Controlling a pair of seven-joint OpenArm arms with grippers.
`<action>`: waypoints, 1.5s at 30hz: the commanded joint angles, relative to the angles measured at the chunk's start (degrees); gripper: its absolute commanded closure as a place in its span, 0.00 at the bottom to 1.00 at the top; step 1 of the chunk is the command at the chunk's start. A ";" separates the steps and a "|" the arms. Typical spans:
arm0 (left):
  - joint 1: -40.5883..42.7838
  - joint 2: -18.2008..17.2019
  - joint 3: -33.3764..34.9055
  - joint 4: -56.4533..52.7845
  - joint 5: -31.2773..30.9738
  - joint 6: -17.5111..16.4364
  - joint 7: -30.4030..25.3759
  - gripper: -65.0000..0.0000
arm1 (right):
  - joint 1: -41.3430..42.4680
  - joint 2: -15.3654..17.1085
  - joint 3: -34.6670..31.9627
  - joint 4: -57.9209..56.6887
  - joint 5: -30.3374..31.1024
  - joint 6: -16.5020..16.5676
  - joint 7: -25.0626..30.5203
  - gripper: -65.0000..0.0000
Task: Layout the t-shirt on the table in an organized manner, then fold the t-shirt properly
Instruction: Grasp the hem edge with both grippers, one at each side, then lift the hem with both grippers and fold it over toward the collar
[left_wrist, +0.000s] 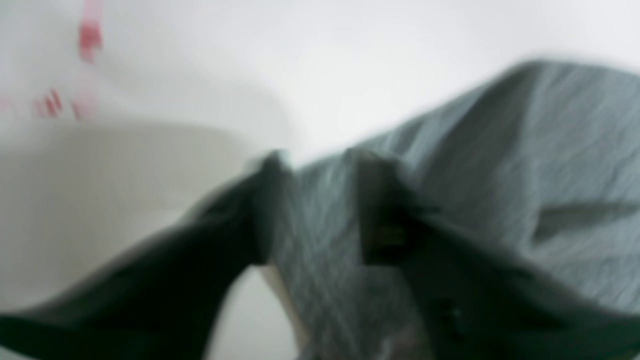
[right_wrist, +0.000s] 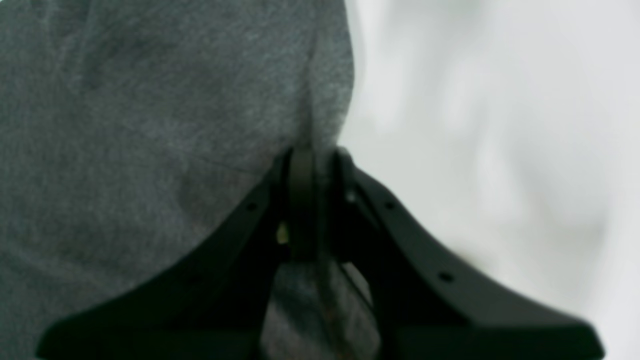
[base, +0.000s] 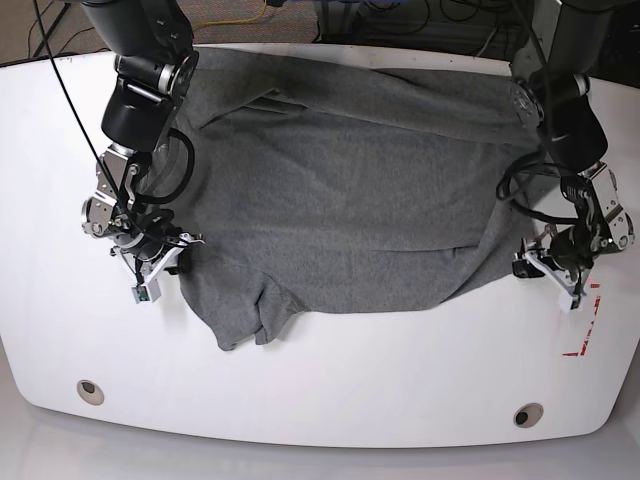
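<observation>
While the dark grey t-shirt (base: 350, 200) lies spread across the middle of the white table (base: 330, 390), each of the 2 pincers sits at one of its side edges. The right pincer (right_wrist: 315, 155) has its 2 jaws pressed nearly together on a fold of the fabric, which bunches up just ahead of its tips and fills the area to one side of it in the right wrist view; bare tabletop lies on the other side. In the base view this right pincer (base: 160, 262) meets the shirt's edge near the sleeve.

The left pincer (left_wrist: 320, 165) stands with its 2 jaws apart, and grey cloth lies between them and runs off past one jaw. That view is blurred, so I cannot tell whether the jaws are gripping the fabric or only straddling it. Red tape marks (left_wrist: 90, 37) show on the table beyond the other jaw. In the base view the left pincer (base: 555, 268) sits at the shirt's opposite edge, with red marks (base: 585, 335) just beside it and 2 round grommet holes (base: 527, 414) near the table's front edge.
</observation>
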 joint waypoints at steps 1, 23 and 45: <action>-0.38 -0.81 -0.07 0.78 -0.79 -0.08 -0.87 0.40 | 1.59 0.66 0.09 0.96 0.62 0.12 1.23 0.91; 1.46 1.12 -0.07 0.69 -0.53 0.10 -1.13 0.91 | 1.59 0.66 0.09 0.96 0.62 0.12 1.32 0.91; -0.29 0.86 0.11 3.85 -0.70 -0.16 -1.05 1.00 | 1.76 0.57 0.09 1.31 0.71 0.12 1.14 0.91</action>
